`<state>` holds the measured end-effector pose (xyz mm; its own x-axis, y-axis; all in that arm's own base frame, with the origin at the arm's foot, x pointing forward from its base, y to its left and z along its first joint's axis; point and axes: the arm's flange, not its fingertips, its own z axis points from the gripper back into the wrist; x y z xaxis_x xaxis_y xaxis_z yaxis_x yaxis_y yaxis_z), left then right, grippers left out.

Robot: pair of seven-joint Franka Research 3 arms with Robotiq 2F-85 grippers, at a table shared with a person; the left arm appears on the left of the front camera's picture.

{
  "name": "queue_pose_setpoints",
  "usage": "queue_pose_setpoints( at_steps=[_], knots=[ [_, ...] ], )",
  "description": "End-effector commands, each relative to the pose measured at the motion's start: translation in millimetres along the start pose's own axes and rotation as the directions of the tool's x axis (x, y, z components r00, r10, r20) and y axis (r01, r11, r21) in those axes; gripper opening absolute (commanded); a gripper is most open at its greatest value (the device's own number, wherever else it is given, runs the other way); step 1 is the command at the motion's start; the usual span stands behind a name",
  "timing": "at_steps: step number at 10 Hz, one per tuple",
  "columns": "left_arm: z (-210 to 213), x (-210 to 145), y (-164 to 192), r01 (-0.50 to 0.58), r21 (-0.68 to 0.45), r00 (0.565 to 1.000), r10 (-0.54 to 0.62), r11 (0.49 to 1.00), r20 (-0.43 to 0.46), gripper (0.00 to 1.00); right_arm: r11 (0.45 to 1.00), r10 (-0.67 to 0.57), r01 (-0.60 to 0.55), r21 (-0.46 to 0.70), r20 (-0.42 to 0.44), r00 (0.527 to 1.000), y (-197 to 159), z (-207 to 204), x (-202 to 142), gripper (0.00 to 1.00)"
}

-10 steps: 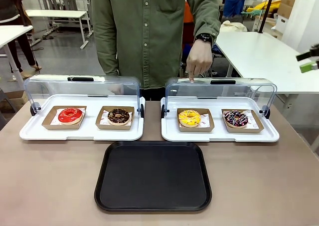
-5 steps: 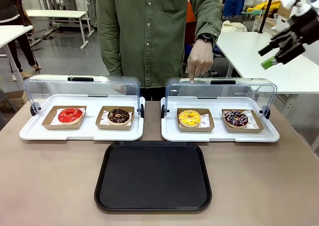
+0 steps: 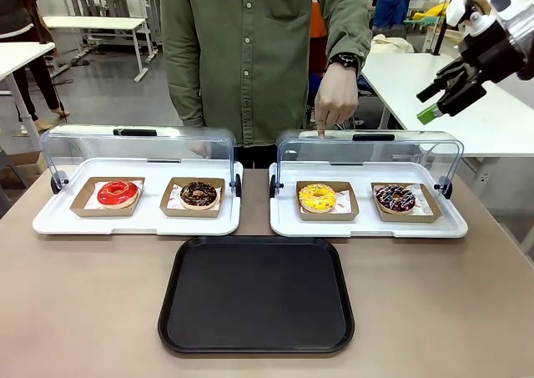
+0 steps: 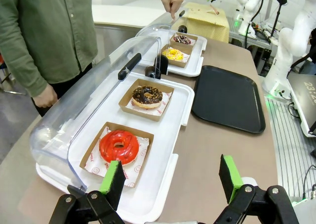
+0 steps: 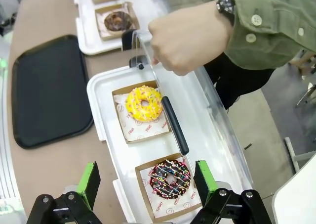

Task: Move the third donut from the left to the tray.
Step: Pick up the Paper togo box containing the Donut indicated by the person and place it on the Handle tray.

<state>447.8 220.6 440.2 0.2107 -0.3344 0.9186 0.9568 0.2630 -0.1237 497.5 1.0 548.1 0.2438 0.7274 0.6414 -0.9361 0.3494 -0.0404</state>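
Hand [image 3: 334, 101] pointing, yellow donut [image 3: 317, 198] on cardboard [image 3: 328, 218]

Tabletop [image 3: 83, 311]: two lidded trays side by side toward the far side. The tray [image 3: 256, 294] lies in front of them, centred, nearer the robot.

Left lidded tray [image 3: 50, 224]: first donut [image 3: 118, 193] at left, second donut [image 3: 198, 194] at right.

Right lidded tray [image 3: 367, 228]: third donut [image 3: 317, 198] at left, fourth donut [image 3: 395, 198] at right.

Each donut sits on its own cardboard square [image 3: 346, 214].

Person [image 3: 250, 52] stands behind the tabletop, fingertip [image 3: 321, 133] on the right lid [image 3: 367, 148].

Right hand [image 3: 425, 105] is aloft, above and behind that tray's right end.
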Motion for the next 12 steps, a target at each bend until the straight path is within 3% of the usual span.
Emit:
queue_pose_setpoints(
  at_steps=[1,3,5,12],
  knots=[
    [0,1,-1,-0.001,-0.004,1.0,0.001,1.0,-0.005,1.0,1.0,0.025,-0.025,0.008,0.001,1.0,-6,4,2,1.0],
    [0,1,-1,-0.001,-0.004,1.0,0.001,1.0,-0.005,1.0,1.0,-0.001,0.001,-0.002,0.002,1.0,-2,2,0,1.0],
    [0,1,-1,-0.001,-0.004,1.0,0.001,1.0,-0.005,1.0,0.996,0.055,-0.056,-0.07,-0.011,0.998,33,-34,6,1.0],
    [0,1,-1,-0.001,-0.004,1.0,0.001,1.0,-0.005,1.0,0.964,0.203,-0.225,-0.145,-0.154,0.967,116,-113,7,1.0]
  ],
)
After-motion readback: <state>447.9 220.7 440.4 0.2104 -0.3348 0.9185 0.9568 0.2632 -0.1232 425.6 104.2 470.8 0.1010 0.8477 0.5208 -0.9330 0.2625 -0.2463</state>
